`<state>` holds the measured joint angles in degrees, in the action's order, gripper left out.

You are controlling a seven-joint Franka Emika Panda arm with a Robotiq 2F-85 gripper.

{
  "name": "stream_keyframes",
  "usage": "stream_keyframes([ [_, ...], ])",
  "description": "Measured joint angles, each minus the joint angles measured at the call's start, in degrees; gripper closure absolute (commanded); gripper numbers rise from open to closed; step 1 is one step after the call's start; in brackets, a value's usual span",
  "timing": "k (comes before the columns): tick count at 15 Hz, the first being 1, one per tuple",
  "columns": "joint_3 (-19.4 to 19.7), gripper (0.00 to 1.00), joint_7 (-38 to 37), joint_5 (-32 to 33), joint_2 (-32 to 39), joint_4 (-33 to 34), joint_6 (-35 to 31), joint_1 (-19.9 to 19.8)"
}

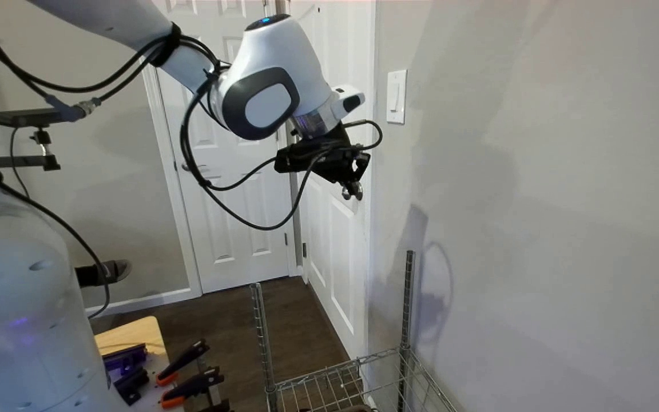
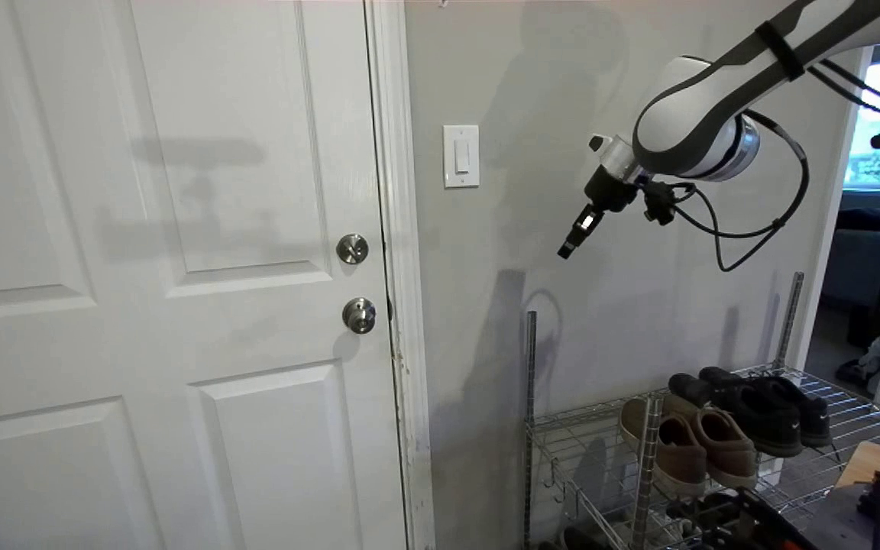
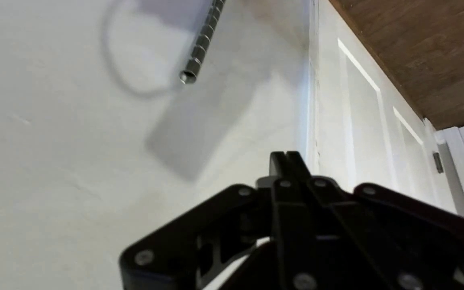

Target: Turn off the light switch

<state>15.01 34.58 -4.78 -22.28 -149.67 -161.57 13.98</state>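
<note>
A white panelled door bears a thumb-turn lock and, below it, a round metal knob. Beside the grey wall next to it stands a wire rack, holding 2 brown shoes and, just beside them, black shoes. In an exterior view, black-and-orange clamps sit near a pale wooden board, and farther off a 2nd white door rises from a brown floor.

Gray walls hold white paneled doors above a brown floor; a wire rack stands along one wall, and daylight fills a window.
</note>
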Motion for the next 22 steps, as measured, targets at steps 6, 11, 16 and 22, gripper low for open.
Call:
stream_keyframes([
  [6, 4.7, 0.95, 5.8, -5.0, -0.1, 1.1, -7.8, 13.0],
  [11, 6.6, 0.95, 6.6, -4.7, 0.1, 5.5, -8.3, 16.8],
  [16, 9.7, 0.70, 10.4, -4.7, 0.2, 8.7, -8.3, 20.4],
  [22, 13.8, 0.95, 10.5, -4.7, 0.3, 9.3, -3.8, 22.3],
])
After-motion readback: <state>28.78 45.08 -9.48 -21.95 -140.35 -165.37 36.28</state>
